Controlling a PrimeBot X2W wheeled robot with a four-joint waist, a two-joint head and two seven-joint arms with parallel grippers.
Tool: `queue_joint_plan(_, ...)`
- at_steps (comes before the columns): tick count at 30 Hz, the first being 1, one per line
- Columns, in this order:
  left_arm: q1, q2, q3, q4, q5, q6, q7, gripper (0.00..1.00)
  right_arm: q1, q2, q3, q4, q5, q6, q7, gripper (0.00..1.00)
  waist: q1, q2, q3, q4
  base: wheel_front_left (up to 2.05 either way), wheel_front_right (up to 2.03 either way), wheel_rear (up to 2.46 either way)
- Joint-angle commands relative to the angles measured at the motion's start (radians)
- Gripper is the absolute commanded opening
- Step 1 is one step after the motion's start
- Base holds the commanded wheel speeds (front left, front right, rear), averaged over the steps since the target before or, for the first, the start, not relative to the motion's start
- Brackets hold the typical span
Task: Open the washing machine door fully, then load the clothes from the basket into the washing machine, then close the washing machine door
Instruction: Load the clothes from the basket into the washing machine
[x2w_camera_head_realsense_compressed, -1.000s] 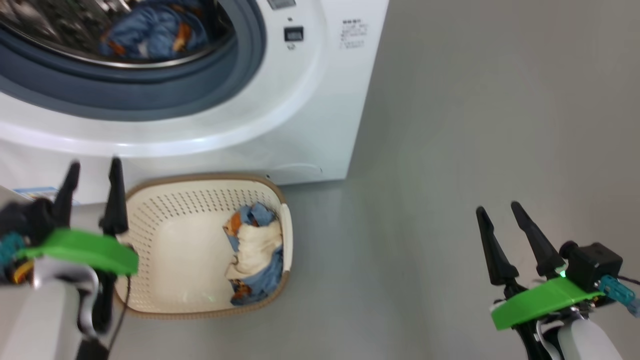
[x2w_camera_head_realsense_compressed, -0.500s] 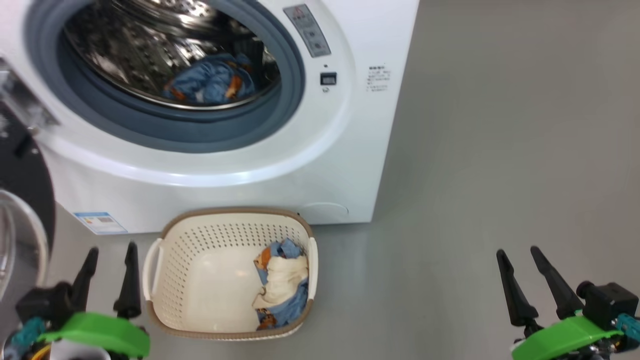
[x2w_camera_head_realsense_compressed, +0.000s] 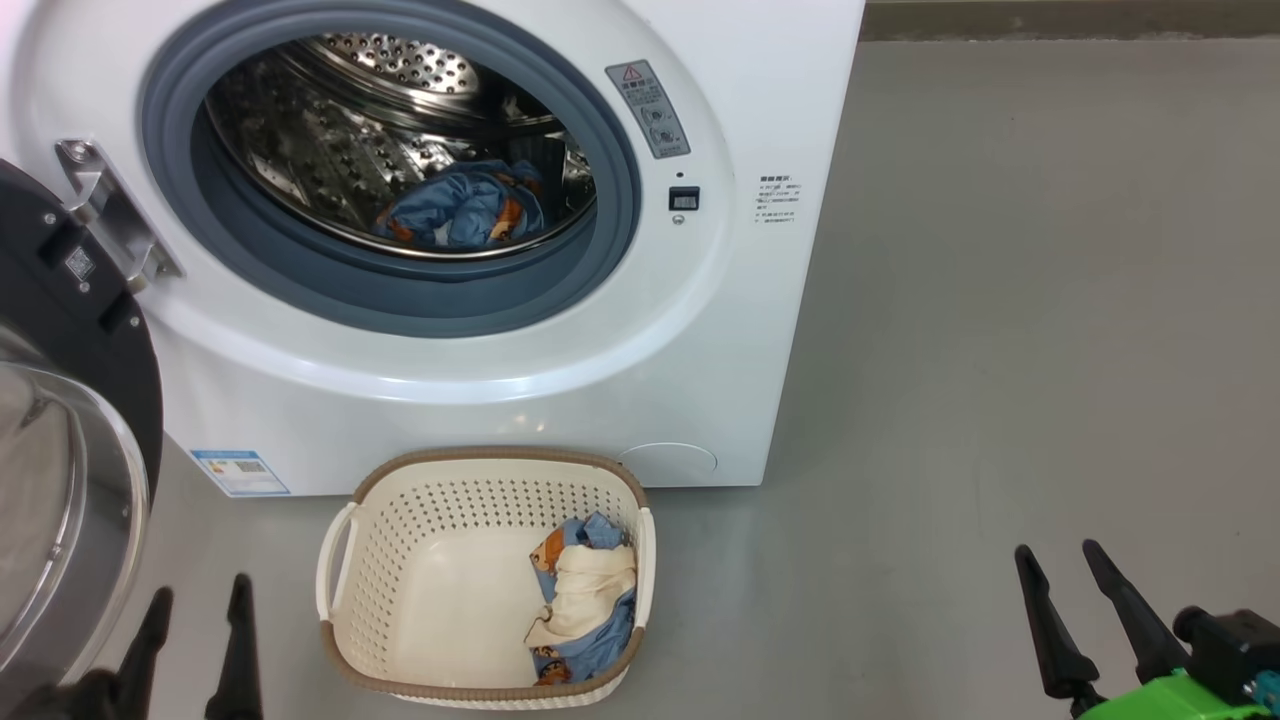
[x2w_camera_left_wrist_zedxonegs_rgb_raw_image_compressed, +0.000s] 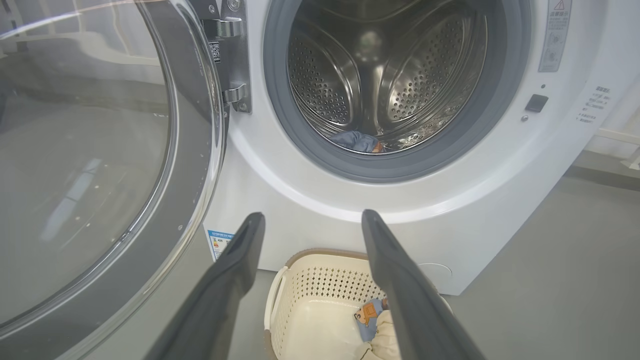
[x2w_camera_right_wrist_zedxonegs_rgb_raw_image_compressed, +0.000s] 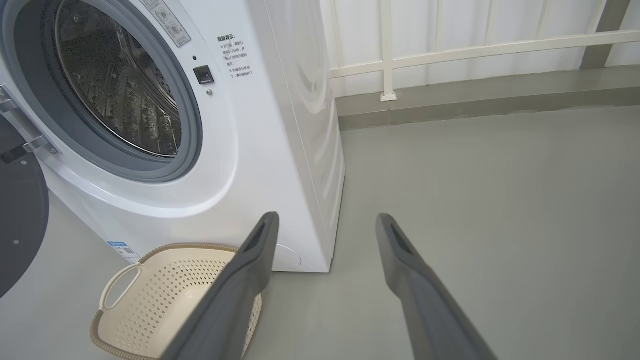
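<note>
The washing machine (x2w_camera_head_realsense_compressed: 760, 100) stands on a grey floor (x2w_camera_head_realsense_compressed: 1000, 350). The washing machine door (x2w_camera_head_realsense_compressed: 100, 340) is swung wide to the left on a metal hinge (x2w_camera_head_realsense_compressed: 105, 210). Its glass bowl bulges out just beside the left end effector (x2w_camera_head_realsense_compressed: 200, 590), so the door crowds that side. The mouth is uncovered: a grey-blue gasket (x2w_camera_head_realsense_compressed: 400, 300) rings the steel drum (x2w_camera_head_realsense_compressed: 350, 130), and a blue printed garment (x2w_camera_head_realsense_compressed: 465, 205) lies at the drum's bottom.

The basket (x2w_camera_head_realsense_compressed: 500, 460) sits on the floor against the machine's foot, below the opening and just right of a blue label (x2w_camera_head_realsense_compressed: 240, 472). The remaining clothes (x2w_camera_head_realsense_compressed: 585, 600), blue printed pieces with a cream cloth on top, are bunched against the basket's right wall.

The left end effector is released and empty, its fingers spread left of the basket and clear of it. In the left wrist view the basket lies below and between them. The right end effector (x2w_camera_head_realsense_compressed: 1055, 550) is likewise released and empty, well to the right over bare floor. A white railing (x2w_camera_right_wrist_zedxonegs_rgb_raw_image_compressed: 480, 47) runs behind the machine.

Compared with a second ago, the head camera has lifted and the whole picture has slid down. The full opening, hinge and door now show, and both end effectors sit lower in the frame. The left fingers, which then overlapped the basket's left rim, now appear apart from it. The clothes in the basket and the garment in the drum lie as before, and both end effectors are as wide apart as they were.
</note>
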Motion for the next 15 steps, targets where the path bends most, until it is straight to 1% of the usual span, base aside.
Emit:
queue_joint_plan(1, -0.002, 0.014, 0.051, -0.038, 0.011, -0.001, -0.006, 1.0, 0.013, -0.021, 0.011, -0.027, 0.014, 0.002, -0.012, 1.0, 0.0, -0.0001, 0.0, -0.001, 0.0, 0.0, 0.0)
queue_joint_plan(7, 0.052, -0.004, 0.086, -0.095, 0.019, -0.001, -0.006, 1.0, 0.021, -0.021, -0.003, -0.037, 0.012, 0.002, -0.012, 1.0, 0.0, -0.0001, 0.01, -0.002, 0.0, 0.0, 0.0)
queue_joint_plan(15, 0.052, -0.008, 0.092, -0.11, 0.023, -0.001, -0.006, 1.0, 0.015, -0.012, -0.008, -0.042, 0.005, 0.002, -0.012, 1.0, 0.0, -0.0001, 0.024, -0.004, 0.0, 0.0, 0.0)
